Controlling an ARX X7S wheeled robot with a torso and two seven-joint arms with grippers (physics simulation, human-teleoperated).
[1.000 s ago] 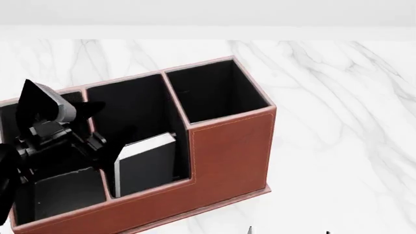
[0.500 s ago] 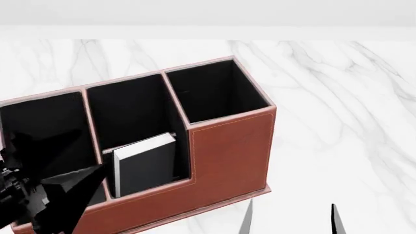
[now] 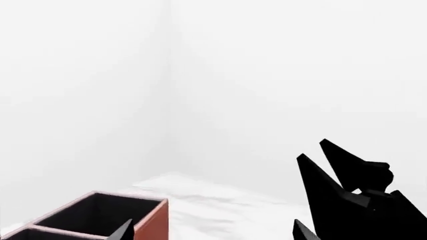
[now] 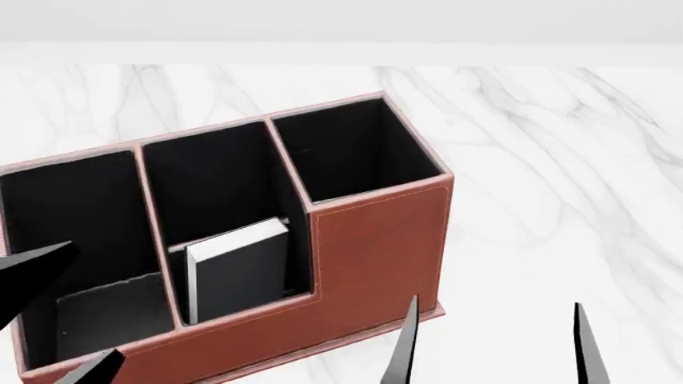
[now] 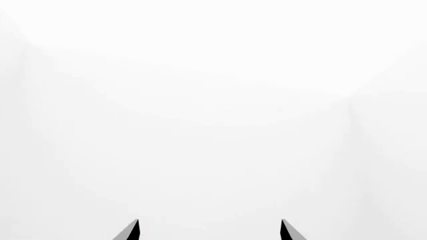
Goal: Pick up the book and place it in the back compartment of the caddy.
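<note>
The left gripper (image 4: 43, 312) is pulling back toward the frame edge, empty, jaws wide. The right gripper (image 4: 493, 344) is rising, wide apart. The book (image 4: 240, 272) is standing in the caddy's (image 4: 373, 248) middle front cell.

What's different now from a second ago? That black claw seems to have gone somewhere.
The left gripper pulled out of the caddy toward the near left edge of the head view, empty. The right gripper rose into view at the bottom. The book stayed standing in its low-walled cell; the caddy did not move.
</note>
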